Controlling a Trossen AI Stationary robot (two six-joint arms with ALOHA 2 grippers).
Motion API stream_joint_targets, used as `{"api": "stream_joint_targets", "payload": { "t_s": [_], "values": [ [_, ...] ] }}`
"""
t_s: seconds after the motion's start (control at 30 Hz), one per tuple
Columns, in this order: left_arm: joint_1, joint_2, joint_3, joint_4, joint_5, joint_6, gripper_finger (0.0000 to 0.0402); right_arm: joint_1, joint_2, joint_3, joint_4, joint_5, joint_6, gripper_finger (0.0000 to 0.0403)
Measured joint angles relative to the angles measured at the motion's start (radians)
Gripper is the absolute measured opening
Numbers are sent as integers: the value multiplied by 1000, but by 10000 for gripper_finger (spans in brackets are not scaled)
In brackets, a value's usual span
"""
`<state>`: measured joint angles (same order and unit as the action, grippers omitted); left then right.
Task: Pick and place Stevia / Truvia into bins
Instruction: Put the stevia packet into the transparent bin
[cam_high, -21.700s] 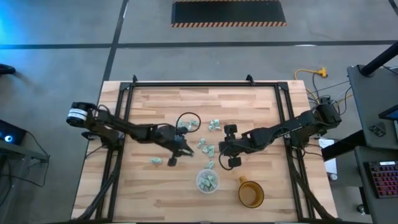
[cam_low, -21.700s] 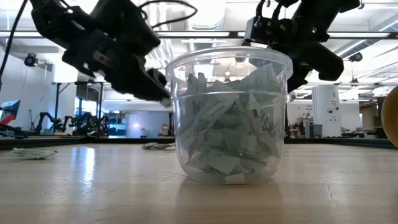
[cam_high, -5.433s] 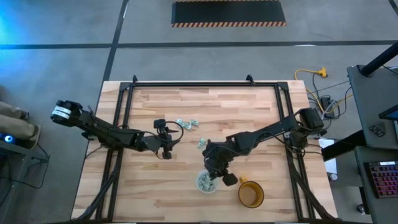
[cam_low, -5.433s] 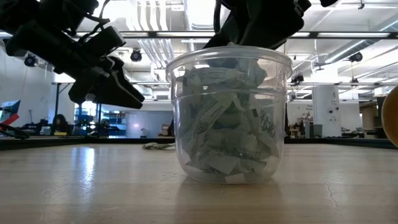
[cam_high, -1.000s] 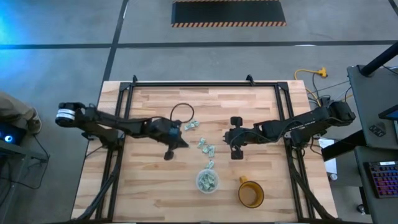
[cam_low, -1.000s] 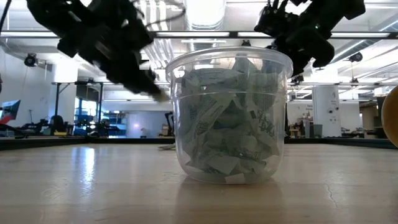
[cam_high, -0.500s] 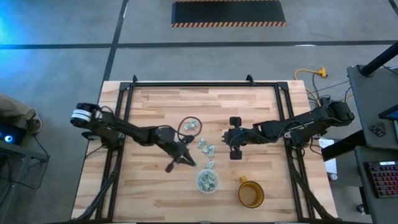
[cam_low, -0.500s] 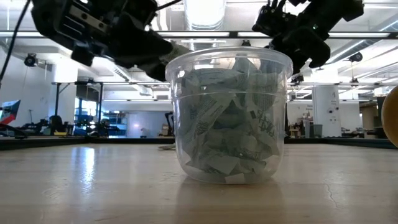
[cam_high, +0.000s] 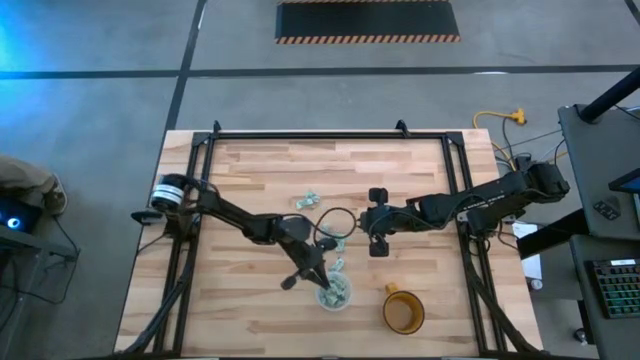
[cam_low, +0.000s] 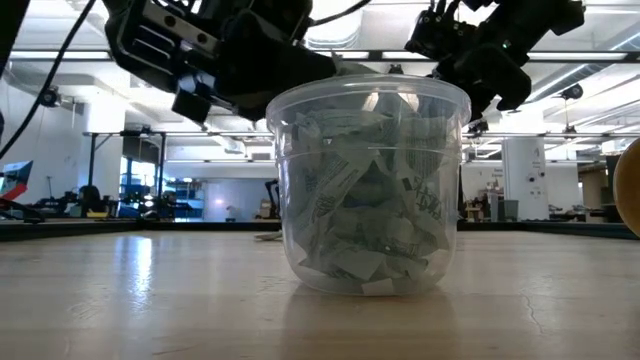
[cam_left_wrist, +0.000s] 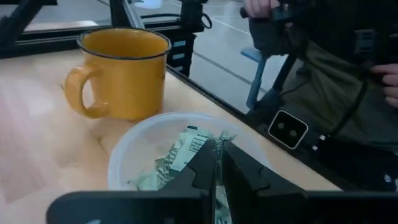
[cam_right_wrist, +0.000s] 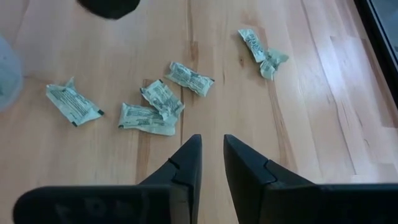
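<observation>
Sachets (cam_right_wrist: 160, 99) lie loose on the bench (cam_high: 250, 300) near its middle, and many more fill the clear cup (cam_high: 334, 291) that stands toward the near edge, just beside the amber mug (cam_high: 404, 311).

I have the left gripper (cam_high: 322, 281) over the cup's rim. In the left wrist view its fingers (cam_left_wrist: 205, 165) are pressed together, clenched on a pale green sachet (cam_left_wrist: 219, 202) that shows as a sliver between them, right above the heap inside the cup (cam_left_wrist: 155, 134). The mug (cam_left_wrist: 121, 71) sits just beyond the cup in that view, apart from it, handle (cam_left_wrist: 78, 93) turned sideways. Past the bench edge I see a person's hand (cam_left_wrist: 260, 6) and dark clothing.

The right gripper (cam_high: 377, 238) hangs over the middle of the bench, near the loose sachets and well apart from the cup. In its wrist view the fingers (cam_right_wrist: 186, 163) stand a little apart with only bare wood between them, grasping nothing; several sachets lie ahead of the tips, one (cam_right_wrist: 264, 50) farther off by itself.

From bench height the cup (cam_low: 368, 185) fills the middle, packed with crumpled sachets nearly to its rim, with the left arm (cam_low: 215, 45) dark behind and above it on one side and the right arm (cam_low: 490, 45) on the other.
</observation>
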<state>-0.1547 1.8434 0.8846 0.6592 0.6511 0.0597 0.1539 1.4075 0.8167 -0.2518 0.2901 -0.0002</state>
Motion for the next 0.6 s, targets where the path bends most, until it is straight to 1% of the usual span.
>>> {"api": "stream_joint_targets", "payload": {
  "t_s": [0.17,0.33,0.43,0.6],
  "values": [
    [0,4,20,-77,-5,7,4,0,0,0,-1,0,0,57],
    [0,3,18,-76,-18,22,9,0,0,0,-1,-1,0,57],
    [-7,3,14,-77,-66,54,34,0,0,0,-1,-1,0,57],
    [-10,3,15,-76,-81,61,105,0,0,0,-1,-1,0,57]
  ]
}}
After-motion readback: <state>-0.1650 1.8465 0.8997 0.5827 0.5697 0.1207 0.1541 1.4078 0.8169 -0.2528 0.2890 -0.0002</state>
